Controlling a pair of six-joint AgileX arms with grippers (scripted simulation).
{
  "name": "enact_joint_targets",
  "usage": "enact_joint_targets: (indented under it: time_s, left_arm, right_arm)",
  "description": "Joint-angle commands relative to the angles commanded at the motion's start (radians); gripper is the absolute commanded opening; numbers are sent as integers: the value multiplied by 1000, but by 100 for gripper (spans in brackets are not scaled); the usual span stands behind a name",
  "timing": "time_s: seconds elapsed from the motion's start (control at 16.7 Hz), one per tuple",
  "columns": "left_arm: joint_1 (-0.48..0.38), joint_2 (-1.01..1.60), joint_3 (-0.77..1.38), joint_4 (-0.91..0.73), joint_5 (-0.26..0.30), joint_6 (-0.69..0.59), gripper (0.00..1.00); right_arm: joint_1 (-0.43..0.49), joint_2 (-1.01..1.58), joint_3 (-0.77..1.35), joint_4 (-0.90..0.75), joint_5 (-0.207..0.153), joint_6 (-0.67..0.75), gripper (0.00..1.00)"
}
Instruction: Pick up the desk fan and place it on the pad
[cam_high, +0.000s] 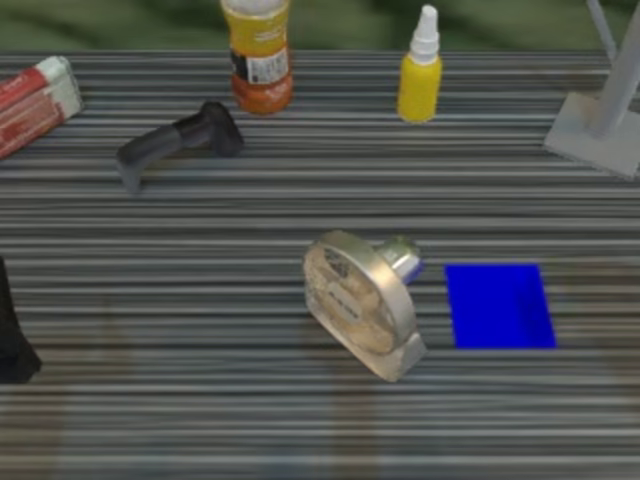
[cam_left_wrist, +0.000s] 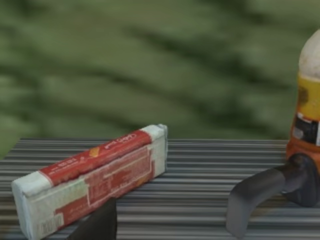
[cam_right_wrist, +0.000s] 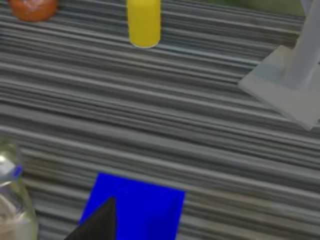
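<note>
Left arm (cam_high: 14, 335): dark piece at left edge of top view, low over table, parked. Only small part shows. Left wrist view: one dark fingertip (cam_left_wrist: 100, 222) pokes in at frame edge. Jaws open or closed, cannot tell.

Right arm: not in top view. Right wrist view: one dark fingertip (cam_right_wrist: 100, 222) at frame edge, camera looks down at table from above. Jaws' state hidden too.

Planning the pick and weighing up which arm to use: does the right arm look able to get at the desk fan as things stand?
Probably yes. The desk fan stands in open table just left of the pad, with nothing crowding it. The right wrist view looks down over the pad, with the fan's edge in sight beside it, so the right arm hangs close by.
</note>
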Motion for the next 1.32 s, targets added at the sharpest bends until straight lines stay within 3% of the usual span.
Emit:
enact_joint_targets:
  time_s: [0.54,0.78,1.02,1.32]
  left_arm:
    - [0,0,0,0,0,0,100]
    - [0,0,0,0,0,0,100]
    - [0,0,0,0,0,0,100]
    - [0,0,0,0,0,0,100]
  right_arm:
    - [315,993,995,-635,2,5,100]
    - [427,1333,1335,-863,2,4,100]
    - [496,1540,1527,-1009,1,3,100]
    - [512,1585,1565,-1045,1,2,100]
